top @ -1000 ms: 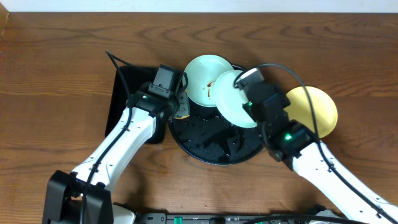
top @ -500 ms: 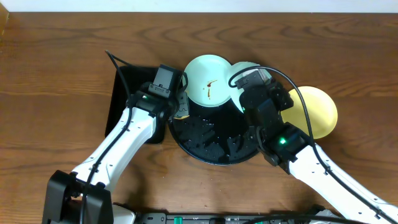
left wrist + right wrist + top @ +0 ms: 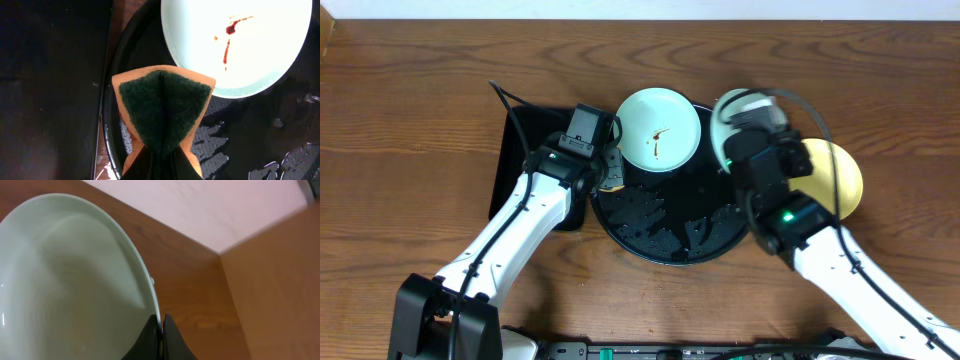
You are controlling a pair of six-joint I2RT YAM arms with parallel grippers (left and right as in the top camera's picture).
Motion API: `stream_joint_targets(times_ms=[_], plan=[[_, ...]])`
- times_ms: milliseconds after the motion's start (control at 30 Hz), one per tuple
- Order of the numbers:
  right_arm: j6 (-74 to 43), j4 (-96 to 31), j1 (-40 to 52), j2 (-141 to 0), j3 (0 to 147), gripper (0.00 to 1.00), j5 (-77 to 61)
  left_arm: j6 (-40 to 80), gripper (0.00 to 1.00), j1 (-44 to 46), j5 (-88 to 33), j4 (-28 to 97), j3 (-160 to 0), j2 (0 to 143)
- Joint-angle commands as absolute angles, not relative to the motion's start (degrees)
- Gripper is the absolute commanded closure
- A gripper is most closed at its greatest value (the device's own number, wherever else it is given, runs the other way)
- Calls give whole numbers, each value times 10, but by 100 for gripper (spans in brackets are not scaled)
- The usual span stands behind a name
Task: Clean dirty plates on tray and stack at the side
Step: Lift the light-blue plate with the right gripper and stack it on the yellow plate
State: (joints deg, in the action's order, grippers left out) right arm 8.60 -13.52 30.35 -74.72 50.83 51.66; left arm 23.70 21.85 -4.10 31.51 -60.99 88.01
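Observation:
A mint-blue plate with brown smears lies on the far rim of the round black tray; it also shows in the left wrist view. My left gripper is shut on an orange sponge with a green pad, just left of that plate over the tray's edge. My right gripper is shut on the rim of a second mint-blue plate, held tilted above the table; overhead only its edge shows behind the arm. The pale yellow plate lies on the table at the right.
A rectangular black tray lies left of the round tray, partly under my left arm. The round tray's floor is wet. Bare wooden table surrounds everything.
My right gripper has carried the clean mint-blue plate from over the tray rightward and away, towards the yellow plate, uncovering the smeared plate. The left arm has not moved.

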Motion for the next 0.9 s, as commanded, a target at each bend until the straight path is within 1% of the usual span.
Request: stream_joint_targets(times_ms=[0, 133, 300, 433, 600, 733, 800, 867], plan=[[-16, -150, 250, -742, 507, 99, 507, 228, 92, 218, -34, 315, -610, 875], [-71, -175, 180, -742, 507, 99, 459, 228, 92, 218, -34, 315, -610, 875], [-136, -219, 75, -742, 507, 99, 345, 228, 92, 218, -34, 315, -610, 875], [-153, -253, -7, -745, 507, 99, 248, 228, 92, 218, -34, 315, -610, 875], [-170, -296, -77, -766, 505, 99, 224, 228, 92, 218, -34, 315, -610, 875], [-171, -300, -101, -794, 505, 99, 218, 228, 92, 218, -34, 315, -610, 875], [-172, -297, -105, -807, 505, 94, 217, 228, 92, 218, -34, 315, -610, 875], [-171, -291, -105, -818, 505, 87, 207, 228, 92, 218, -34, 315, -610, 875]])
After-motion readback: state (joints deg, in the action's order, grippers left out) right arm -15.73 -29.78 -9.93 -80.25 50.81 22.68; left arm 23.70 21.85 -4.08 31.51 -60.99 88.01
